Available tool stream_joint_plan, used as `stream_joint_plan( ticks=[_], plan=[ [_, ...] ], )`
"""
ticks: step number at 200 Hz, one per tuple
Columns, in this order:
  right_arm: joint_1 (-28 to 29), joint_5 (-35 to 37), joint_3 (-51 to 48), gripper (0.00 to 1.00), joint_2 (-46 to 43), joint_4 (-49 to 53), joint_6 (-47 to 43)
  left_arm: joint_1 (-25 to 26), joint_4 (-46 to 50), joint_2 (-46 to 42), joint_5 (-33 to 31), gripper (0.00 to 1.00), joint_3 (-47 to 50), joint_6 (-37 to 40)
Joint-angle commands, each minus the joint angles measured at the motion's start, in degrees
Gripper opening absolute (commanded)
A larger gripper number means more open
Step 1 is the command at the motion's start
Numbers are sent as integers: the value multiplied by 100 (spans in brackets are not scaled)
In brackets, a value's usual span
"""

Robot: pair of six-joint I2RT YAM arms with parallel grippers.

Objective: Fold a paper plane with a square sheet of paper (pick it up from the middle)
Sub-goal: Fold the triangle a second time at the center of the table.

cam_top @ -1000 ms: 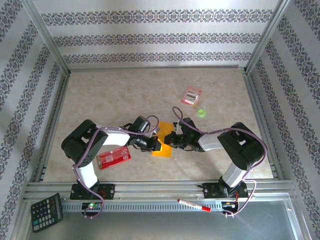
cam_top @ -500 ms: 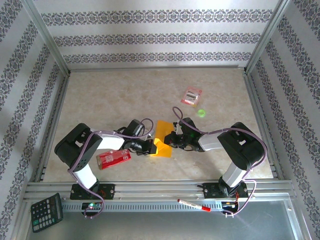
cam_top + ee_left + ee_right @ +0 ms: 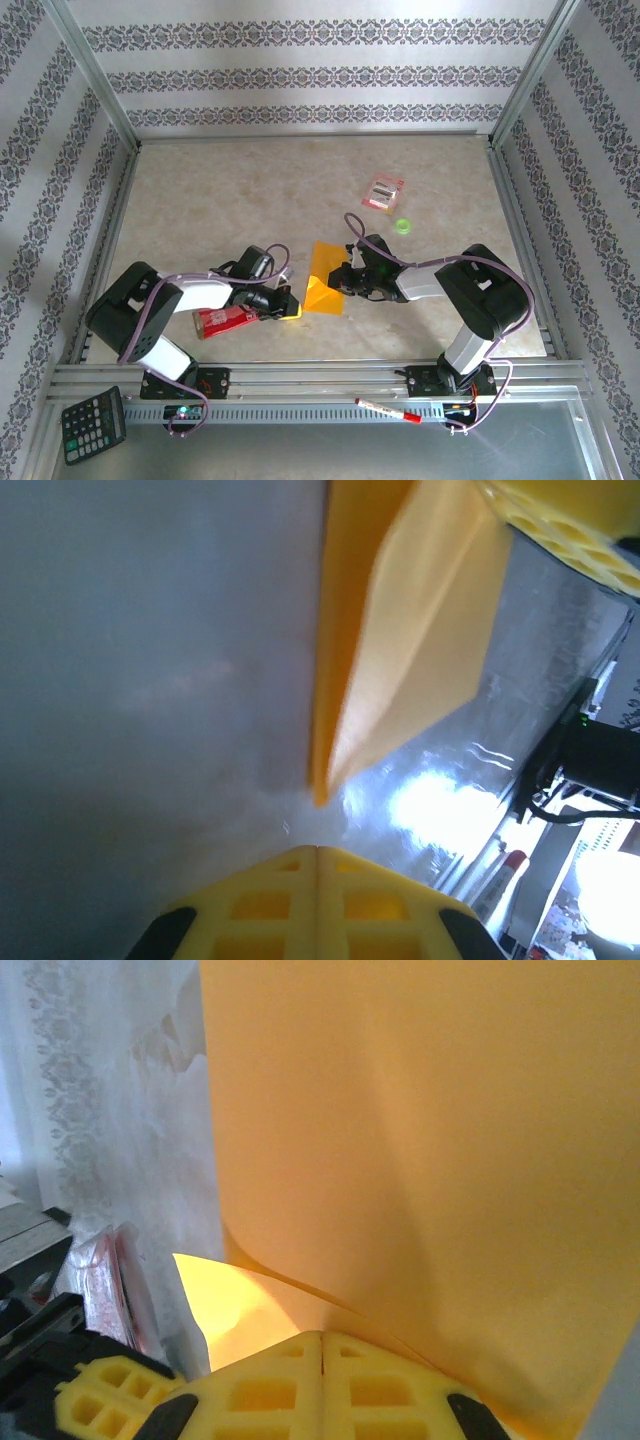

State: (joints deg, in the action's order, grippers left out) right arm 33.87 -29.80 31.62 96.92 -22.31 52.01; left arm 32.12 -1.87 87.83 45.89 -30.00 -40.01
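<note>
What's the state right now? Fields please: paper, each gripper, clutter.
paper: square sheet of paper, partly folded, between the arms
right gripper: shut on the sheet's right edge
left gripper: shut, holding nothing, near the sheet's left corner, beside red packet
clutter: pink-and-white packet, small green object, calculator, red marker

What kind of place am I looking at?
Probably a robot test booth: two black-and-white robot arms bolted to a silver metal rail, at a beige tabletop boxed in by patterned walls.
</note>
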Motion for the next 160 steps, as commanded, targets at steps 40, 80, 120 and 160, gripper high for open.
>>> stream_joint_plan(
  ticks=[40, 80, 120, 160],
  plan=[
    [-85, 420, 51, 0, 544, 1506, -738, 80, 250, 432, -21, 0, -1035, -136],
    [-305, 64, 448, 0, 545, 1905, -1294, 101, 284, 1139, -67, 0, -1426, -8],
    [-484, -223, 873, 0, 372, 2410, -1703, 102, 485, 1470, -349, 0, -1580, 206],
    [-548, -483, 1028, 0, -284, 2705, -1740, 102, 464, 1649, -460, 0, -1476, 273]
  ],
)
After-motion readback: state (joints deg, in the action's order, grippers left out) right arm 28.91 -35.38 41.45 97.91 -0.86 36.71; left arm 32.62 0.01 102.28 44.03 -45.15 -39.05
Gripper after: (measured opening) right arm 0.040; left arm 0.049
